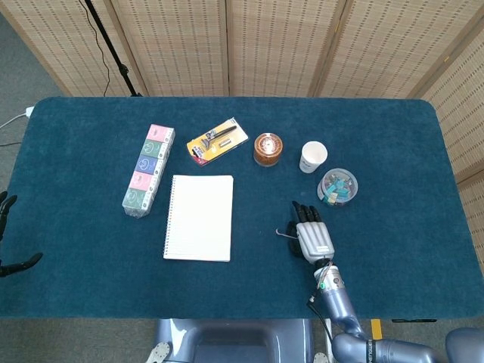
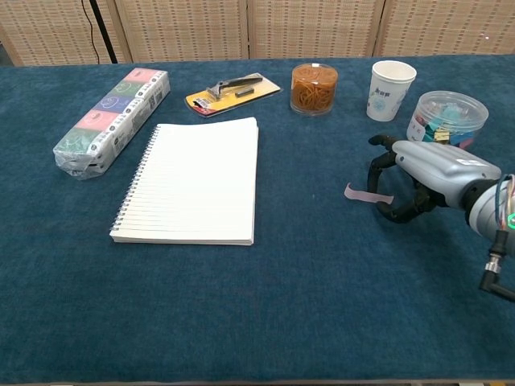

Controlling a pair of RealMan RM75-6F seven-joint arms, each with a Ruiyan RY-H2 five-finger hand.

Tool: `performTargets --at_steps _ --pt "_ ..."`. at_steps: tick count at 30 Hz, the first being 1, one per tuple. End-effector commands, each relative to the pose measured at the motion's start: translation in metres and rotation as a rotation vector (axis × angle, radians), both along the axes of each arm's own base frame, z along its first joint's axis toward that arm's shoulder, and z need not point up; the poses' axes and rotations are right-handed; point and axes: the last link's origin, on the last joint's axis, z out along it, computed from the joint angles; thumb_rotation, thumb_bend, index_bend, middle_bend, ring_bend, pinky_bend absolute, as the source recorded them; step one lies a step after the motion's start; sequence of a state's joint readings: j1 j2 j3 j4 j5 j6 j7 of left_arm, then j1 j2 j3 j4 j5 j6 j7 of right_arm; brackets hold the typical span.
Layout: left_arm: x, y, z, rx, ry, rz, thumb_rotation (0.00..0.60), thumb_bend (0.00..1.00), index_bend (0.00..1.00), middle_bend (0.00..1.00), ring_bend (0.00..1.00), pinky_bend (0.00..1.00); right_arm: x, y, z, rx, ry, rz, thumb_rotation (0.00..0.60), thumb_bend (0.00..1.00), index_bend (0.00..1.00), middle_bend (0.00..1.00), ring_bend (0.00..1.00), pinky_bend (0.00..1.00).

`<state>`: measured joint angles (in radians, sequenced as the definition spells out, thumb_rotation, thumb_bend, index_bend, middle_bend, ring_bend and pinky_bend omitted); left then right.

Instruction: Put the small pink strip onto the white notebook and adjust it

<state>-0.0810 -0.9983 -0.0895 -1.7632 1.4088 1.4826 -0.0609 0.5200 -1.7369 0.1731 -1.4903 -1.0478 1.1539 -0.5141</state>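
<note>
Blue cloth covers the table, and the small pink strip lies flat on it, well right of the white notebook. Over it arches the right hand, fingers curled down around the strip's right end (grasp unclear, cannot tell). Left hand hangs spread and empty above the table's left edge.

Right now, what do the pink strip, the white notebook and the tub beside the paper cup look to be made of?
Pink strip: thin paper or film, matte, lying nearly flat on the cloth. White notebook: ruled matte paper on a wire spiral along its left edge. Tub: clear glossy plastic, probably, since its coloured contents show through.
</note>
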Motion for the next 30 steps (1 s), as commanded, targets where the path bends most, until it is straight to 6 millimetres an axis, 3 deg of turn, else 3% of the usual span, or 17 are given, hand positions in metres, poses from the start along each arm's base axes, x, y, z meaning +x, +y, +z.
performTargets --at_steps 1,30 --pt "0.0 0.0 0.0 0.0 -0.001 0.001 0.6 0.0 0.0 0.0 0.0 0.0 0.0 -0.001 0.0 -0.009 -0.003 0.004 0.6 0.51 0.49 0.0 0.0 0.0" --pt "0.0 -0.001 0.001 0.002 -0.009 0.002 0.6 0.0 0.0 0.0 0.0 0.0 0.002 -0.001 -0.011 -0.036 0.014 0.03 0.6 0.53 0.57 0.0 0.0 0.01"
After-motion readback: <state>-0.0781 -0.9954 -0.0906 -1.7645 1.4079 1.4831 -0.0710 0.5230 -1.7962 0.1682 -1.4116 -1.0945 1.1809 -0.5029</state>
